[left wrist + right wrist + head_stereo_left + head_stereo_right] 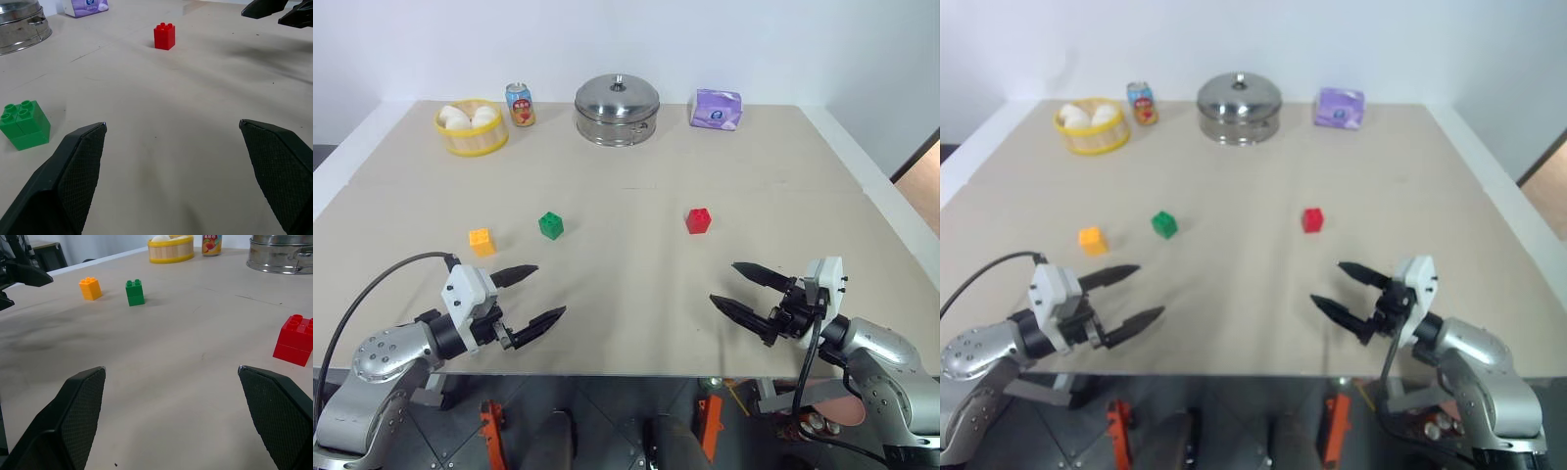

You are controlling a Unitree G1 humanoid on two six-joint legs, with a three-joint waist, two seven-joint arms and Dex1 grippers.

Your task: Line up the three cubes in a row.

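A big tan table (pixel 636 323) has three small cubes on it. The orange cube (pixel 481 241) sits on the left. The green cube (pixel 550 225) is just to its right and a little farther back. The red cube (pixel 698 220) is well off to the right, with a wide bare gap between it and the green one. All three stand flat with their bumps on top, and none of them touch. They do not make a neat row yet, since the orange one sits nearer than the other two. The left gripper (pixel 530 296) hangs over the near left part of the table, below the orange and green cubes. Its two black fingers are spread wide and hold nothing. The right gripper (pixel 737 287) hangs over the near right part, below the red cube. Its fingers are spread wide too, and they hold nothing. The two grippers point in toward each other. At the far end of the table stand a yellow basket (pixel 472 128) with white buns, a can (pixel 520 104), a shiny pot (pixel 617 109) with a lid, and a purple pack (pixel 716 109).
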